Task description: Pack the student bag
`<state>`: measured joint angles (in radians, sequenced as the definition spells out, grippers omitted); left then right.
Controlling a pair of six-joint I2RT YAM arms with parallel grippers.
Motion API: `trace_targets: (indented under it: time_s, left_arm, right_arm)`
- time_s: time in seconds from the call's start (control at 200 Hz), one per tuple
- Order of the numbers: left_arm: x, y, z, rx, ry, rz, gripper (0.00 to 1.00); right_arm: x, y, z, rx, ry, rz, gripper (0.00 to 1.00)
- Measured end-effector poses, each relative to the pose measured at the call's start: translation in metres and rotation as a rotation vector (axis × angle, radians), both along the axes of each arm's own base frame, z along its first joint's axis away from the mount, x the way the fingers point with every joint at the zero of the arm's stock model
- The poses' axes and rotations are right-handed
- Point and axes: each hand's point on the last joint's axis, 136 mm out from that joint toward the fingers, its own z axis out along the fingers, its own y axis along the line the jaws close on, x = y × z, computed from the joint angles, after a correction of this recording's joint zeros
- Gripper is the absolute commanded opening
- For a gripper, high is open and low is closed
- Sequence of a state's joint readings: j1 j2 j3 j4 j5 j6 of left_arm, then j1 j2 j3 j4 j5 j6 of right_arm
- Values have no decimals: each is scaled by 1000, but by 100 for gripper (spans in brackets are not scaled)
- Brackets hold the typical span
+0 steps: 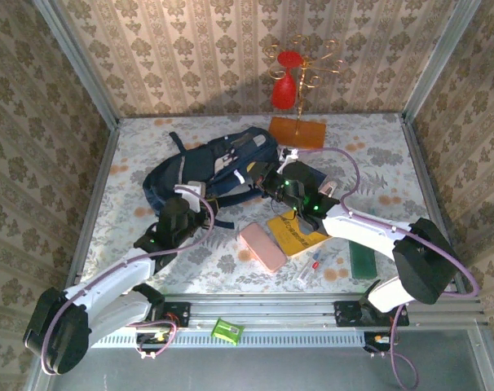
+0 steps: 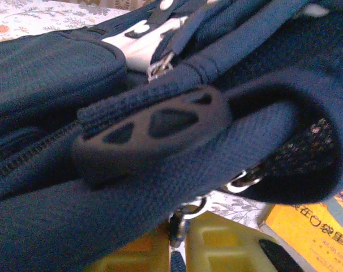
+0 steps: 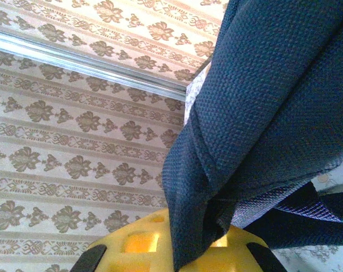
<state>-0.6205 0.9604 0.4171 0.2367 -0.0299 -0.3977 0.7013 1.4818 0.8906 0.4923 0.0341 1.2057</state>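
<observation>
The student bag point(image 1: 210, 167), a dark navy backpack, lies at the table's middle back. My left gripper point(image 1: 188, 198) is at its near edge. In the left wrist view the yellow fingers point(image 2: 228, 246) stand close together, shut on a small metal zipper pull point(image 2: 181, 226) that hangs under the bag's thick navy fabric point(image 2: 103, 198). A black rubber handle patch point(image 2: 154, 127) sits just above. My right gripper point(image 1: 267, 181) is at the bag's right side. Seen from the right wrist, that gripper point(image 3: 188, 249) is shut on a fold of the bag's navy fabric point(image 3: 262, 85), lifted up.
A yellow book point(image 1: 296, 232), a pink case point(image 1: 262, 247), a pen point(image 1: 312, 265) and a green flat item point(image 1: 363, 259) lie near the front right. An orange-based stand with a red ornament point(image 1: 284, 90) is at the back. Metal frame posts and patterned walls surround the table.
</observation>
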Motion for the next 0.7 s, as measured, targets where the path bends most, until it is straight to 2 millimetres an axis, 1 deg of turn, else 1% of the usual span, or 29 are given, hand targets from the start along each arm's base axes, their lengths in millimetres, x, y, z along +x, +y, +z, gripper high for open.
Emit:
trace_targets:
  time_s: [0.03,0.19,0.315,0.465,0.645,0.7]
  left_arm:
    - [0,0,0,1,-1,-3,0]
    - [-3,2,1,-1,-7,-13,0]
    - [-6,13,-4,8,11,10,0]
    - [-7,29,-18,43,67,44,0]
    - [-7,49,-36,97,137,94,0]
    - [-7,56,-42,109,161,114,0]
  right_arm:
    - [0,-1,-2,-3,2,-4,5]
    - [0,-8,-15,-14,11,-26,4]
    - [0,-15,-27,-29,26,-39,4]
    - [4,-29,-41,-50,46,-63,3]
    - [13,-55,-60,-112,75,-98,3]
    - [16,-62,-63,-129,81,-104,3]
